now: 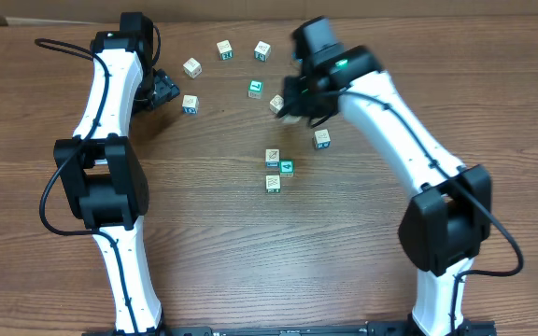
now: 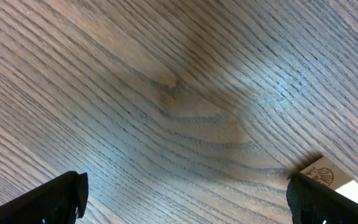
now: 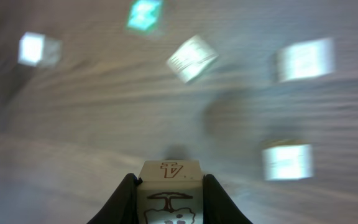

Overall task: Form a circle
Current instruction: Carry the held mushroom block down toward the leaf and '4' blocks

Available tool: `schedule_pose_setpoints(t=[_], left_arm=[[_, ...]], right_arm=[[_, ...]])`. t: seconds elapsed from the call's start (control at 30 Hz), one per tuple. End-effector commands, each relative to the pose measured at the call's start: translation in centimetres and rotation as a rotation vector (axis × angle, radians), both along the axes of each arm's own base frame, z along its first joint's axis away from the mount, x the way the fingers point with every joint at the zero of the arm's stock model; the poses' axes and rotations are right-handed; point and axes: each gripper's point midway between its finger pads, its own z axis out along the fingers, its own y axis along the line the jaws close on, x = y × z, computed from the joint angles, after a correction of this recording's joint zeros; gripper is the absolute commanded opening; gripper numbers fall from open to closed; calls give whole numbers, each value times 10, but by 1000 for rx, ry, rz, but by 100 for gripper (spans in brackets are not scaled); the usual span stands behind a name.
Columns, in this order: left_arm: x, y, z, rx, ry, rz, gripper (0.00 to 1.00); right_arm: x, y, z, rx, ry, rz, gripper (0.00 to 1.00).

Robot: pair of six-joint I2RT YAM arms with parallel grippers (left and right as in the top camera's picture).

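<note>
The circle is unfinished: symbol-printed cubes point(image 1: 223, 49) lie in a loose arc on the table point(image 1: 204, 243), three clustered apart. The right tool point(image 3: 169, 183) pinches one cube point(image 3: 166, 168), apparently carrying it; next, set it into a gap. The left tool point(image 2: 185, 190) hangs spread.

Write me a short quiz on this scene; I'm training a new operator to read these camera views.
1. True or false: the right gripper is shut on a cube.
2. The left gripper is: A) open and empty; B) shut on a pencil; C) holding two spoons.
3. How many cubes make up the tight cluster near the middle of the table?
Key: 1 true; 2 A; 3 three.
</note>
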Motion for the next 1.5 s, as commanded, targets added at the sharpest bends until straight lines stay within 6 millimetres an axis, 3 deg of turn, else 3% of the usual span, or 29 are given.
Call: schedule_pose_setpoints(t=[0.0,0.23,0.43,0.53,0.8,1.1,1.47], left_arm=[[2,-5,16,-1,-30,-28,99],[2,-5,16,-1,-30,-28,99],[2,-5,16,-1,-30,-28,100],[2,-5,16,-1,-29,-28,99],[3,-5,16,-1,-36,-28,100],[3,-5,16,-1,-36,-28,100],[3,-5,16,-1,-36,-28,100]], right_arm=[[-19,42,8,39,-6,11,15],[-51,88,-5,-79,-92,-18,15],[-70,109,-12,-166,-173,-35,15],[-77,115,-25,-208,-179,-14,15],[-79,106,-60,-249,-123,-60,15],[-75,99,-79,-273,-91,-91,15],[-77,99,-82,-271,-79,-87,15]])
